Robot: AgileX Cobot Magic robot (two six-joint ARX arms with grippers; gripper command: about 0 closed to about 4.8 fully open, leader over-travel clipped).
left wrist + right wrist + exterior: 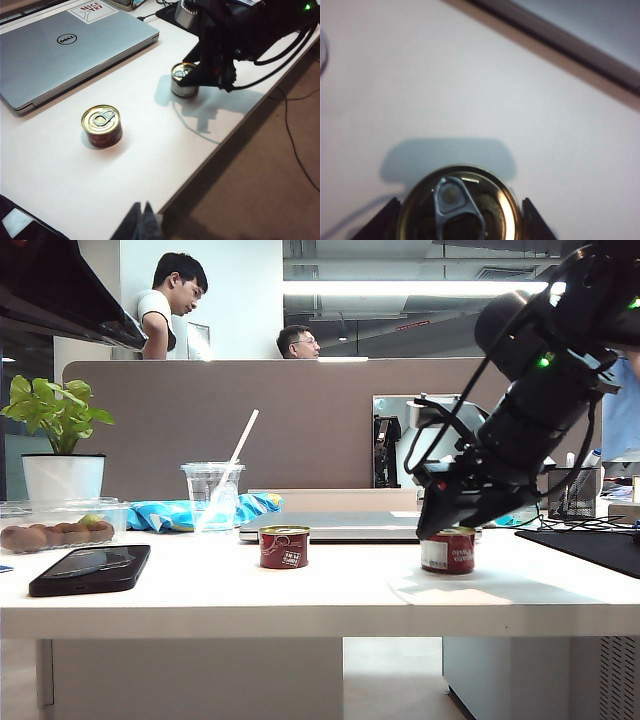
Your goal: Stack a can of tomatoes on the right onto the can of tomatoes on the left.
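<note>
Clearly, my right gripper (460,220) straddled the right-hand can (460,210), a finger at each side wall, contact unclear. Rigid, smooth metal, probably hefty; I'd grip mid-wall. The left-hand can (284,546) stood well aside. My left gripper (141,222) looked closed, empty.

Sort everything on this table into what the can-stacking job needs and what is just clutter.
Job:
- right tomato can, between the right end effector fingers
- left tomato can, standing free
- left end effector, held back near the table edge

Clutter:
- laptop
- phone
- plastic cup
- potted plant
</note>
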